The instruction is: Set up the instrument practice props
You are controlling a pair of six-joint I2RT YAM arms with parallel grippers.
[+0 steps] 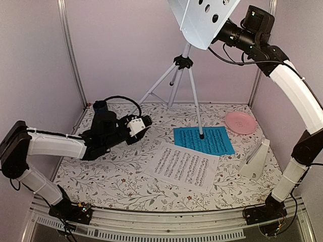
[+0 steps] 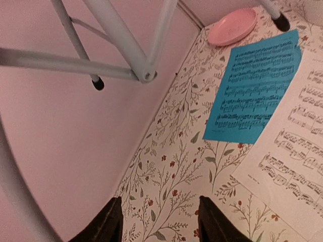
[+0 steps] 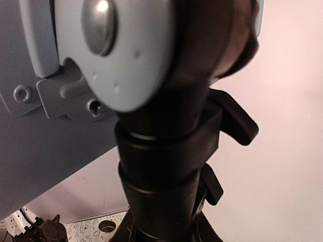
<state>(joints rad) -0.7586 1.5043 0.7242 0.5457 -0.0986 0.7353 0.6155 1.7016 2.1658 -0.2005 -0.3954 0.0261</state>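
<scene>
Where the left tool (image 1: pixel 146 122) hangs low over the counter (image 1: pixel 126 191) at about 9 o'clock, its dark fingers (image 2: pixel 108 222) are spread with nothing between them. It is released and aimed toward 3 o'clock.

Up at 1 o'clock, high above the surface, the right tool (image 1: pixel 222 31) is clenched on the black neck of the music stand (image 1: pixel 187 63), just behind the perforated tray (image 1: pixel 199 17), which tips steeply. Below it, the stand's three silver legs splay from a dark hub at 12 o'clock. The front foot comes down at the far edge of the blue music sheet (image 1: pixel 204 140); it does not rest on the paper.

That sheet lies flat just right of centre, and its near edge meets the white music sheet (image 1: pixel 184 165), which lies flat toward 6 o'clock. At 4 o'clock sits the white metronome (image 1: pixel 256 159), apart from both sheets. A pink plate (image 1: pixel 240 122) lies at 2 o'clock, near the blue sheet's far corner.
</scene>
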